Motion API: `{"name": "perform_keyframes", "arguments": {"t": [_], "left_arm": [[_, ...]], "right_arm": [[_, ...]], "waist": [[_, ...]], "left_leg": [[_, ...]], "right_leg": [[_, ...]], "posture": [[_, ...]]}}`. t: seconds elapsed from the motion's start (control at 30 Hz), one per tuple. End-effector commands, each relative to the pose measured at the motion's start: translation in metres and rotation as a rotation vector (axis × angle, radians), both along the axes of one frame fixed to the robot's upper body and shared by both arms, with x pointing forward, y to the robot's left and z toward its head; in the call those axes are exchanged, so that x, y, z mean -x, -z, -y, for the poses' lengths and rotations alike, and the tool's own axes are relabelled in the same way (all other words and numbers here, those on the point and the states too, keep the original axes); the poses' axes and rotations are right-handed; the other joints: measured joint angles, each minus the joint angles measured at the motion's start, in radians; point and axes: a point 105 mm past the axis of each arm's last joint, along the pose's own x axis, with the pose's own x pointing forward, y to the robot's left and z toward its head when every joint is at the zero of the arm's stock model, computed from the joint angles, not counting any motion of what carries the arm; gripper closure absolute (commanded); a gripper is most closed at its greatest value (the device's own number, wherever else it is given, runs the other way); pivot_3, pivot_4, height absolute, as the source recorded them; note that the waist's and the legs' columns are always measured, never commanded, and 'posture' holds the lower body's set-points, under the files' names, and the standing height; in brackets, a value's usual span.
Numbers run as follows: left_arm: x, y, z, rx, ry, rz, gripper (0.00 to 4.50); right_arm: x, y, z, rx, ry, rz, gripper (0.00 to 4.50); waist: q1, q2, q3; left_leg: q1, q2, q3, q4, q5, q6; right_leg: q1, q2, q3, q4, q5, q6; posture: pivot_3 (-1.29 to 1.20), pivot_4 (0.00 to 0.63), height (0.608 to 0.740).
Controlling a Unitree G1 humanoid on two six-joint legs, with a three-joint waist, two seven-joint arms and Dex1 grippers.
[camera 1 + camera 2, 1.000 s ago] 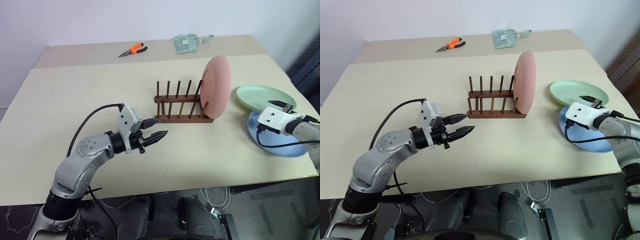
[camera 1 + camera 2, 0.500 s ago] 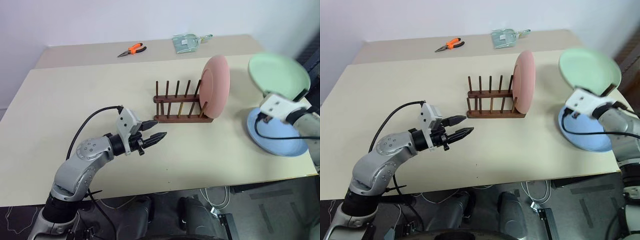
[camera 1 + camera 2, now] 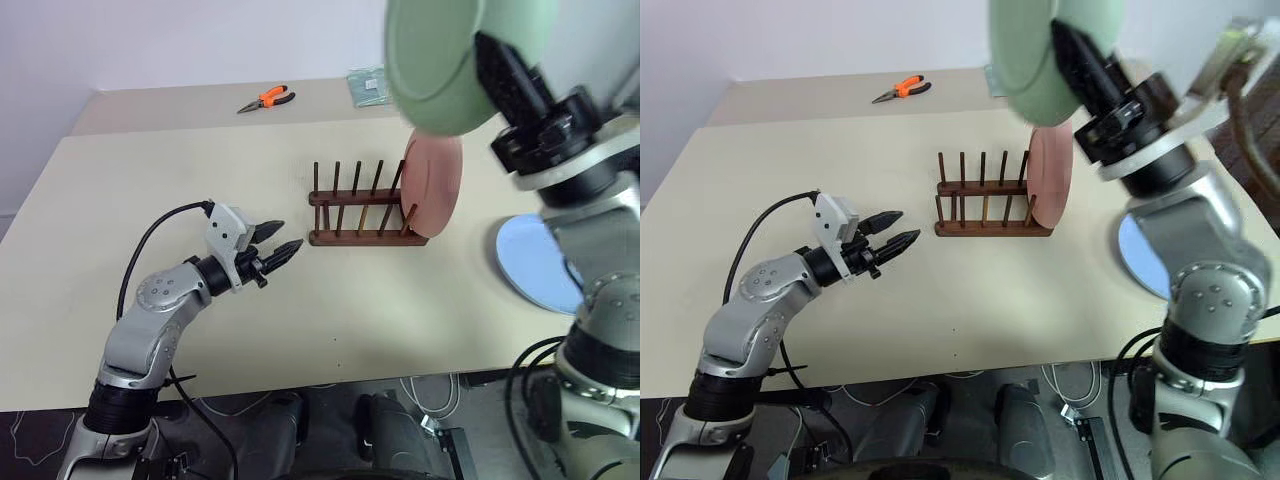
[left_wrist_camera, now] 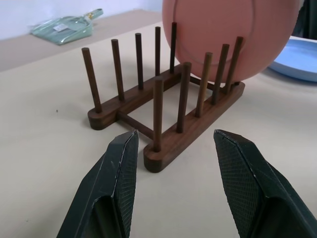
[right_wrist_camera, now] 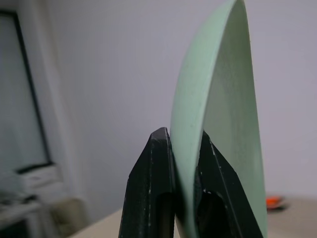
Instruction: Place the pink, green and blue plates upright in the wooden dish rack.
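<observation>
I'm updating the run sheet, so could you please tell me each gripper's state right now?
Left gripper: open, holding nothing.
Right gripper: shut on the green plate.

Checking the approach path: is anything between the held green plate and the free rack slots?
Nothing visible. The right gripper holds the green plate high above the wooden rack; the pink plate fills its right end, the other slots are free.

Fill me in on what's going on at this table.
The robot is loading plates into the wooden dish rack. The round pink plate already stands upright at the rack's end. The right hand holds the pale green plate by its rim, raised above the rack. The blue plate lies on the table. The left hand hovers open beside the rack.
</observation>
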Motion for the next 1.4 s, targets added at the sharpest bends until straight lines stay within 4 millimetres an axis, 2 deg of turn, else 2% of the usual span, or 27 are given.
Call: {"name": "perform_keyframes", "arguments": {"t": [0.03,0.33,0.63,0.77,0.87,0.93,1.03,1.07,1.23,1.33,1.4], "left_arm": [[0.005,-0.01,-0.003,0.008,-0.014,0.052,2.03],[0.011,-0.008,0.001,0.014,-0.009,0.036,2.03],[0.013,-0.007,0.007,0.017,0.017,0.028,2.03],[0.014,-0.007,0.008,0.014,0.026,0.027,2.03],[0.014,-0.006,0.01,0.014,0.03,0.026,2.03],[0.014,-0.006,0.011,0.016,0.034,0.024,2.03],[0.015,-0.006,0.013,0.019,0.04,0.02,2.03],[0.015,-0.005,0.013,0.019,0.043,0.018,2.03],[0.016,-0.005,0.015,0.024,0.05,0.012,2.03],[0.016,-0.004,0.016,0.025,0.051,0.01,2.03],[0.016,-0.004,0.016,0.025,0.053,0.008,2.03]], "right_arm": [[-0.009,0.019,-0.01,-0.028,0.05,-0.102,4.47],[-0.028,0.05,-0.016,-0.006,0.166,-0.226,4.47],[-0.041,0.064,-0.016,0.113,0.288,-0.27,4.47],[-0.043,0.075,-0.019,0.153,0.274,-0.315,4.47],[-0.044,0.079,-0.018,0.177,0.28,-0.32,3.34],[-0.046,0.08,-0.017,0.222,0.306,-0.294,2.31],[-0.046,0.072,-0.016,0.316,0.35,-0.193,0.84],[-0.046,0.068,-0.016,0.351,0.358,-0.15,0.84],[-0.033,0.017,-0.006,0.473,0.422,0.19,0.84],[-0.031,-0.018,0.03,0.46,0.522,0.278,0.84],[-0.034,-0.027,0.055,0.473,0.603,0.267,0.84]], "waist": [[0.0,0.0,0.0],[0.0,0.0,0.0],[0.0,0.0,0.0],[0.0,0.0,0.0],[0.0,0.0,0.0],[0.0,0.0,0.0],[0.0,0.0,0.0],[0.0,0.0,0.0],[0.0,0.0,0.0],[0.001,0.0,0.0],[0.007,0.0,0.0]], "left_leg": [[0.0,0.0,0.0,0.0,0.0,0.0],[-0.001,0.0,0.0,0.0,0.0,0.0],[-0.001,0.0,0.0,0.0,0.0,0.0],[-0.001,0.0,0.0,0.0,0.0,0.0],[-0.001,0.0,0.0,0.0,0.0,0.0],[-0.001,0.0,0.0,0.0,0.0,0.0],[-0.001,0.0,0.0,0.0,0.0,0.0],[-0.001,0.0,0.0,0.0,0.0,0.0],[-0.001,0.0,0.001,0.0,0.0,0.0],[-0.001,0.0,0.001,0.0,0.0,0.0],[-0.001,0.0,0.0,0.001,0.0,0.0]], "right_leg": [[0.0,0.0,0.0,0.0,0.0,0.0],[-0.002,0.001,0.0,0.001,0.002,0.003],[-0.002,0.001,0.0,0.001,0.002,0.003],[-0.002,0.001,0.0,0.001,0.002,0.003],[-0.002,0.001,0.0,0.001,0.002,0.003],[-0.002,0.001,0.0,0.001,0.002,0.003],[-0.002,0.001,0.0,0.001,0.002,0.003],[-0.002,0.001,0.0,0.001,0.002,0.003],[-0.002,0.001,-0.001,0.001,0.002,0.003],[-0.001,0.001,-0.001,0.001,0.002,0.003],[0.0,0.001,-0.001,0.0,0.002,0.003]], "posture": [[0.0,0.15,0.729],[0.0,0.15,0.729],[0.0,0.15,0.729],[0.0,0.15,0.729],[0.0,0.15,0.729],[0.0,0.15,0.729],[0.0,0.15,0.729],[0.0,0.15,0.729],[0.0,0.15,0.729],[0.0,0.15,0.729],[0.0,0.15,0.729]]}}
